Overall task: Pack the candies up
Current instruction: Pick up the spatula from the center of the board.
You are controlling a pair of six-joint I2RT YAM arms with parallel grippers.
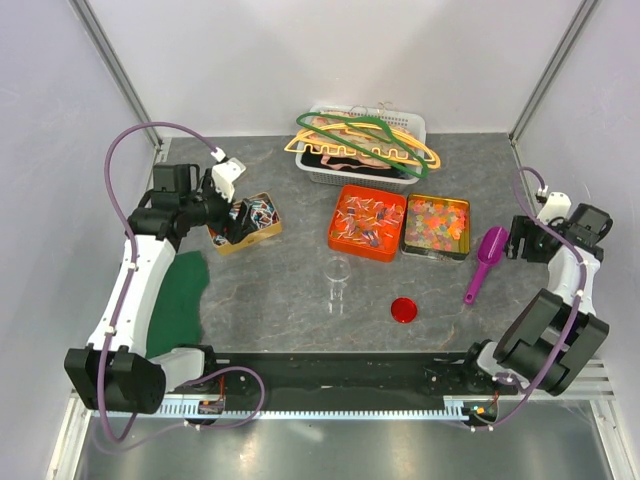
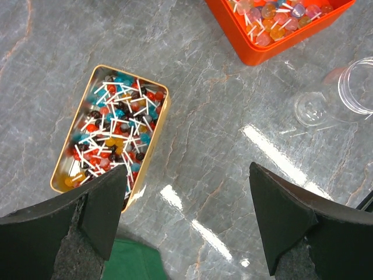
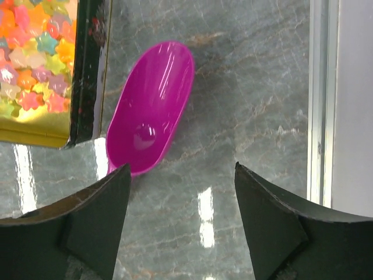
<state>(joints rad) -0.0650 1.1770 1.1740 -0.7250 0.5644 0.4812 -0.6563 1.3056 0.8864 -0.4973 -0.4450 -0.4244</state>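
The candies [image 2: 113, 128] are small red, blue, yellow and dark lollipops on white sticks filling a gold tin [image 1: 262, 226] at the left of the table. My left gripper [image 1: 234, 226] hovers over the tin's near end, open and empty; in the left wrist view [image 2: 187, 175] its fingers straddle bare table beside the tin [image 2: 152, 150]. A clear glass jar [image 1: 338, 283] stands mid-table without its lid and also shows in the left wrist view [image 2: 326, 102]. My right gripper [image 1: 515, 243] is open and empty next to a magenta scoop [image 3: 151, 105]; in the right wrist view [image 3: 182, 170] it is over bare table.
An orange tray [image 1: 345, 240] of sweets and a black tin [image 1: 434, 251] of star-shaped sweets sit behind the jar. A red lid [image 1: 404, 310] lies near the jar. A white basket [image 1: 318, 168] of coat hangers stands at the back. A green cloth [image 1: 180, 300] lies at the left.
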